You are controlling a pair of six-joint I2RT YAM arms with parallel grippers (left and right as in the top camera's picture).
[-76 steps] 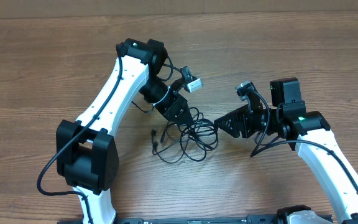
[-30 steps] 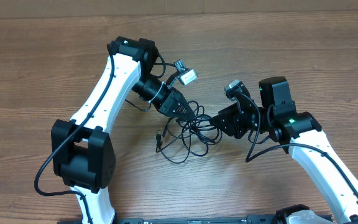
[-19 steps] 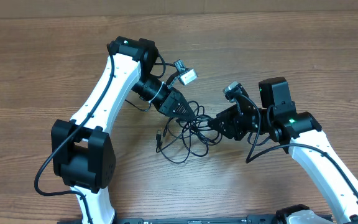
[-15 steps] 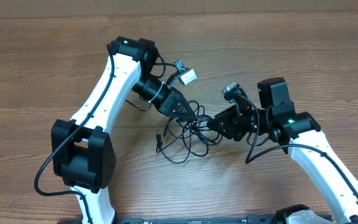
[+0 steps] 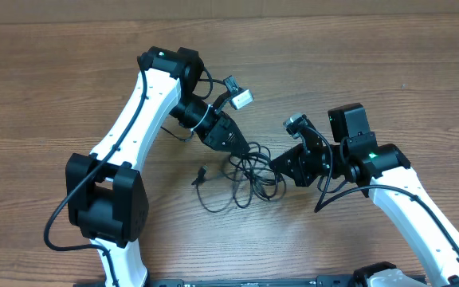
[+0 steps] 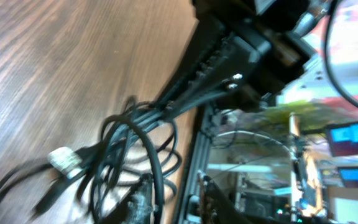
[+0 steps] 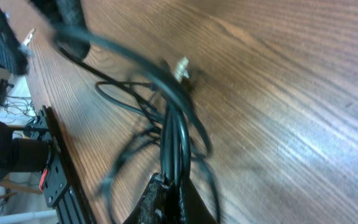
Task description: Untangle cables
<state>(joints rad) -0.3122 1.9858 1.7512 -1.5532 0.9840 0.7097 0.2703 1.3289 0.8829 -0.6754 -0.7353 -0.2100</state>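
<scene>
The cables [image 5: 245,171] hang as one tangle of thin black loops above the wooden table, between my two grippers. A small plug end [image 5: 200,174] sticks out at the tangle's left. My left gripper [image 5: 244,148] hovers at the tangle's upper edge. In the left wrist view its jaws [image 6: 174,196] stand apart, with one strand of the cables [image 6: 129,137] running between them and a pale plug [image 6: 64,160] beyond. My right gripper [image 5: 275,163] is at the tangle's right edge. In the right wrist view it [image 7: 169,183] is shut on a bundle of cable strands [image 7: 173,124], and a silvery plug [image 7: 181,64] lies farther off.
The wooden table [image 5: 54,96] stretches to all sides of the tangle. A black rail [image 5: 253,281] runs along its near edge. The right arm's black gripper body [image 6: 241,56] fills the top of the left wrist view, close to my left fingers.
My right gripper has shut on a bundle of strands and moved slightly toward the table's near edge. My left jaws have parted, and the tangle has sagged down and away from them.
</scene>
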